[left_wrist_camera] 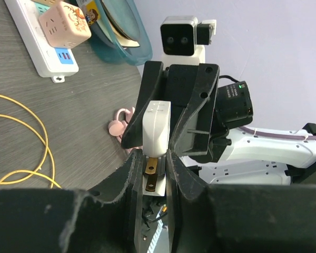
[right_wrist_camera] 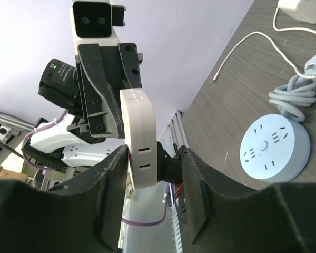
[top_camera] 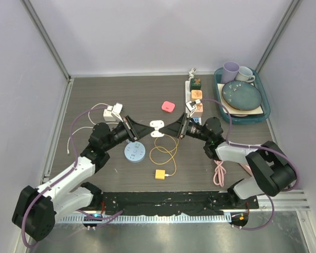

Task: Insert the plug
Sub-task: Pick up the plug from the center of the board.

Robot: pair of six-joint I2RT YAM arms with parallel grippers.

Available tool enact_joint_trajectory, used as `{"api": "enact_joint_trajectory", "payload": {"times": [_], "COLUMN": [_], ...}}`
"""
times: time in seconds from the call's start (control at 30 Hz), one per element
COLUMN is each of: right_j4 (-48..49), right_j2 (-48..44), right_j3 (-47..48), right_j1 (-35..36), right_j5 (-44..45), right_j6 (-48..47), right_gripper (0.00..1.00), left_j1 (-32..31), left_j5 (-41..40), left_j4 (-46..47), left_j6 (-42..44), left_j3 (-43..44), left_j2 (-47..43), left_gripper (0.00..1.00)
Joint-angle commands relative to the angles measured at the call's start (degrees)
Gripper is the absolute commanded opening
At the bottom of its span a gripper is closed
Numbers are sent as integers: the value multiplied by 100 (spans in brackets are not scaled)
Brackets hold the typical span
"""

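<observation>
A white plug (top_camera: 157,127) hangs above the middle of the table between both grippers. My left gripper (top_camera: 147,128) is shut on it; in the left wrist view the plug's white body (left_wrist_camera: 157,125) stands just past my left gripper (left_wrist_camera: 154,169), with its brass prongs between the jaws. My right gripper (top_camera: 168,129) faces it from the right and is open. In the right wrist view the plug's slotted white face (right_wrist_camera: 141,142) rests against one finger of my right gripper (right_wrist_camera: 154,164), and a gap shows on the other side.
A round blue socket (top_camera: 135,153) lies below the left gripper. Near it are a yellow cable (top_camera: 163,156) and a yellow box (top_camera: 160,174); a pink cable (top_camera: 219,172) lies at the front right. A white power strip (top_camera: 190,89) with cube adapters runs at the back, beside a teal tray (top_camera: 265,103) of dishes. White chargers (top_camera: 112,110) lie at the left.
</observation>
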Motion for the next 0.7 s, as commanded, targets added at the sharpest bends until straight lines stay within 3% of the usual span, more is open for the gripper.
{"api": "enact_joint_trajectory", "payload": {"times": [0.0, 0.33, 0.6, 0.67], "right_j4": [585, 2412, 2317, 2291], "right_j2": [224, 972, 849, 840], "right_j3": [148, 227, 289, 307], "right_j1": [211, 299, 308, 308], "right_j5": [105, 62, 62, 53], "right_j6": [102, 1139, 946, 919], "right_gripper": [49, 46, 41, 35], "left_j1": [10, 1, 10, 9], "left_j5": [23, 15, -47, -38], "left_j4": [705, 758, 706, 679], "left_j6": [-205, -276, -267, -267], "left_j3": [-67, -173, -278, -278], "left_j2": [-5, 4, 13, 39], "left_gripper": [0, 0, 0, 0]}}
